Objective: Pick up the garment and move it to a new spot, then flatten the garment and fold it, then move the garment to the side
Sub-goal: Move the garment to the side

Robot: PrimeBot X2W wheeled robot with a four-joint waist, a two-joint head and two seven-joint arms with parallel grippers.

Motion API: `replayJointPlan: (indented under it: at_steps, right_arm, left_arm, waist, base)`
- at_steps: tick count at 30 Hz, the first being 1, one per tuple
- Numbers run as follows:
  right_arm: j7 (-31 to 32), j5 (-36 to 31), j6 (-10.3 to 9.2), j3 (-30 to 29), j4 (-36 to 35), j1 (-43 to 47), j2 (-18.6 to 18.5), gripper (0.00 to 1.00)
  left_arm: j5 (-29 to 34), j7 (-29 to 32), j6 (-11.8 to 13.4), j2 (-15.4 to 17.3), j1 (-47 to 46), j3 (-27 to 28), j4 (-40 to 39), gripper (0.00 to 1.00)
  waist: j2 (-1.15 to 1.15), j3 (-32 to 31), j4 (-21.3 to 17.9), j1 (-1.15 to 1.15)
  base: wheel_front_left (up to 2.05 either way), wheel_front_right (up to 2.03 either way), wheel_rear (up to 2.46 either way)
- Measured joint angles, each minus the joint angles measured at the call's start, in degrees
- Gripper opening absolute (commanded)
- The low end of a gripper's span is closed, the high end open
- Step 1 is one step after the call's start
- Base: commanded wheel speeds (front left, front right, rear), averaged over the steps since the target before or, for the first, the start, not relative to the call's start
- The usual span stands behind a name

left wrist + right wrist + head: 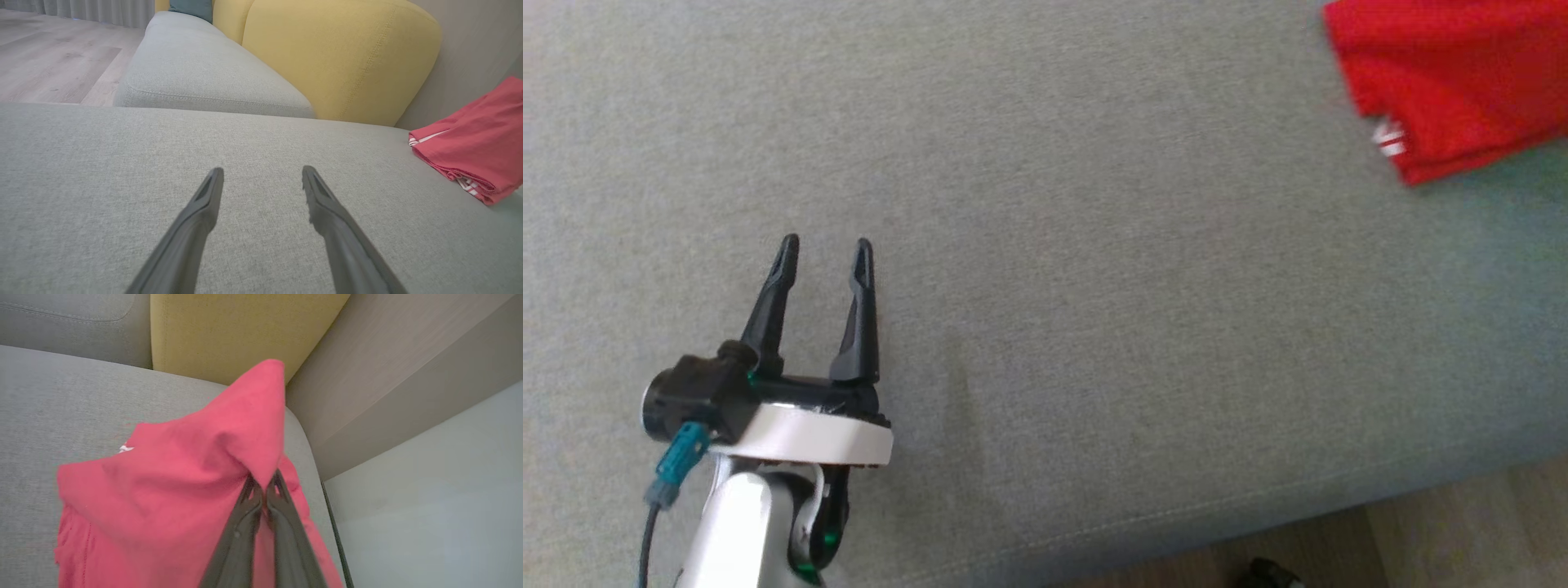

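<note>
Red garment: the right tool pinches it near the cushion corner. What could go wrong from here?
1. The right tool is shut on only a small ridge of the red garment; the cloth may slip out.
2. The garment lies at the edge of the grey cushion; it could slide off.

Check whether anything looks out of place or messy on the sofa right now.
Only the red garment: it sits at the corner of the grey seat by the wall, with one fold pulled up into a peak where the right gripper is shut on it. No spill or damage visible. The left gripper hangs open.
</note>
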Motion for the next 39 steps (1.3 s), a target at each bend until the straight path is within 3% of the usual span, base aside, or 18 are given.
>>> replayJointPlan:
  at_steps: [11, 23, 24, 25, 26, 28, 29, 39]
  right_arm:
    - [2.49, -3.81, 0.00, -1.40, -0.21, -1.16, -4.57, 0.00]
    - [3.49, -12.93, 0.00, -7.01, -1.08, -0.93, -5.54, 0.00]
    - [3.50, -13.92, 0.00, -7.76, -1.02, -0.81, -5.54, 0.07]
    - [3.50, -14.95, 0.00, -8.50, -0.99, -0.73, -5.50, 0.47]
    - [3.50, -15.81, 0.00, -9.28, -0.98, -0.67, -5.45, 0.75]
    - [3.48, -17.26, 0.00, -10.91, -0.98, -0.52, -5.30, 0.96]
    - [3.44, -17.90, 0.00, -11.50, -0.98, -0.45, -5.20, 1.00]
    - [2.94, -22.92, 0.00, -16.38, -1.89, 1.62, -2.02, 1.00]
  left_arm:
    - [-0.42, 0.00, 0.02, -0.15, -0.03, -0.52, -0.96, 1.00]
    - [-0.42, 0.00, -0.04, -0.23, -1.19, -1.65, -0.92, 1.00]
    - [-0.42, 0.00, -0.04, -0.23, -1.19, -1.60, -0.92, 1.00]
    - [-0.42, 0.00, -0.04, -0.23, -1.19, -1.55, -0.92, 1.00]
    - [-0.42, 0.00, -0.05, -0.23, -1.19, -1.51, -0.90, 1.00]
    - [-0.42, 0.00, -0.08, -0.24, -1.20, -1.41, -0.90, 1.00]
    - [-0.42, 0.00, -0.32, -0.25, -1.20, -1.34, -0.90, 1.00]
    - [-0.42, 0.00, -0.47, -0.26, -1.22, -1.15, -0.86, 1.00]
  waist:
    - [0.00, 1.68, 1.22, 0.00]
    - [0.00, 3.51, 2.74, 0.00]
    - [0.00, 3.59, 2.97, 0.00]
    - [0.00, 3.65, 3.16, 0.00]
    - [0.00, 3.69, 3.32, 0.00]
    - [0.00, 3.75, 3.58, 0.00]
    - [0.00, 3.78, 3.65, 0.00]
    - [0.00, 3.94, 3.73, 0.00]
  base:
    - [0.00, 0.00, 0.00]
    - [0.00, 0.00, 0.00]
    - [0.00, 0.00, 0.00]
    - [0.00, 0.00, 0.00]
    - [0.00, 0.00, 0.00]
    - [0.00, 0.00, 0.00]
    - [0.00, 0.00, 0.00]
    - [0.00, 0.00, 0.00]
